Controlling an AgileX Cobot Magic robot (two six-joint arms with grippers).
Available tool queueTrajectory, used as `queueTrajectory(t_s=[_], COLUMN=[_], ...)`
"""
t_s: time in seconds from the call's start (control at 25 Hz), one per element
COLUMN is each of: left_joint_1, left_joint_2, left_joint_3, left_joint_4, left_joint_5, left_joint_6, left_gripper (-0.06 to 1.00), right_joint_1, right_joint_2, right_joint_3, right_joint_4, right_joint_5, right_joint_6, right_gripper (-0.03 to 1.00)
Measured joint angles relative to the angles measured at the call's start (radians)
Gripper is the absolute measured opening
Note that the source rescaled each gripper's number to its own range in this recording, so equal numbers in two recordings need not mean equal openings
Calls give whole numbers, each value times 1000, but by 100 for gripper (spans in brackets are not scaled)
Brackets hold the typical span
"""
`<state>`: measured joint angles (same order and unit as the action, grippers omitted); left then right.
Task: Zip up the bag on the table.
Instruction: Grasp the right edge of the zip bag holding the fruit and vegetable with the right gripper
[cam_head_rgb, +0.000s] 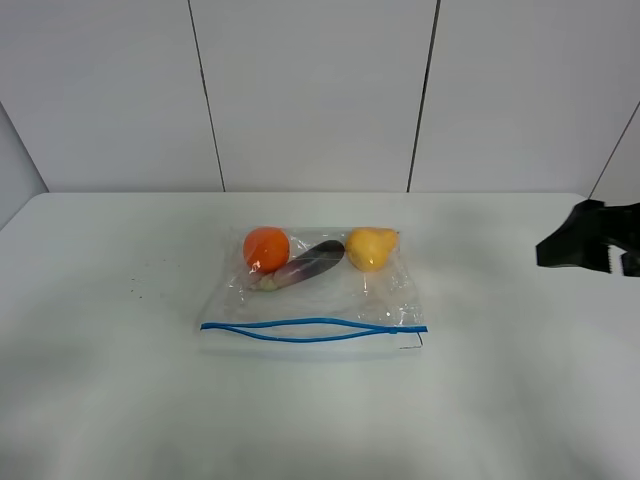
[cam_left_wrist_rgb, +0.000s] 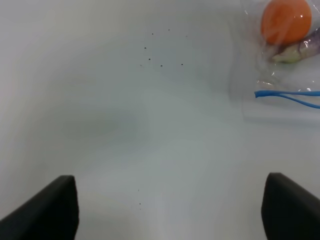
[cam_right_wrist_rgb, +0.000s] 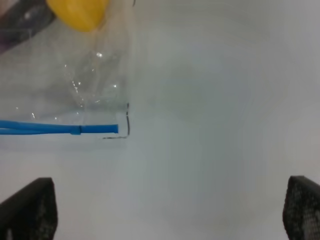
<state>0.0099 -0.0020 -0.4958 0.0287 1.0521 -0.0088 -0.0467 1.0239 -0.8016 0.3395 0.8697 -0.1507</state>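
The clear plastic bag (cam_head_rgb: 385, 295) lies flat at the middle of the white table (cam_head_rgb: 110, 390). Inside it are an orange (cam_head_rgb: 266, 247), a purple eggplant (cam_head_rgb: 310, 263) and a yellow pear (cam_head_rgb: 369, 248). Its blue zip strip (cam_head_rgb: 312, 329) runs along the near edge, and its two lines gape apart in the middle. My right gripper (cam_head_rgb: 560, 252) is at the right edge, well clear of the bag; in the right wrist view it (cam_right_wrist_rgb: 170, 205) is open and empty, short of the strip's right end (cam_right_wrist_rgb: 97, 129). My left gripper (cam_left_wrist_rgb: 169, 200) is open and empty, away from the strip's left end (cam_left_wrist_rgb: 265, 93).
A few small dark specks (cam_left_wrist_rgb: 160, 50) mark the tabletop left of the bag. A white panelled wall (cam_head_rgb: 310, 90) stands behind the table's far edge.
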Motion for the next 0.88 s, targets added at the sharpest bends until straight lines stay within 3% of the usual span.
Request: queueTrajectory(t_s=[0.2,0.48,0.6,0.88], left_joint_1=[0,0,0,0], left_joint_2=[0,0,0,0], left_joint_3=[0,0,0,0], left_joint_4=[0,0,0,0], left_joint_5=[0,0,0,0], left_joint_6=[0,0,0,0], left_gripper=[100,100,100,100], right_joint_1=[0,0,0,0], right_joint_2=[283,593,715,911], right_joint_3=[-2,-4,-6,-125], right_joint_4=[207,532,627,799], right_joint_5=[-88,-105,-106,12], right_joint_6=[-175,-495,-597,-805], right_gripper=[100,100,99,88])
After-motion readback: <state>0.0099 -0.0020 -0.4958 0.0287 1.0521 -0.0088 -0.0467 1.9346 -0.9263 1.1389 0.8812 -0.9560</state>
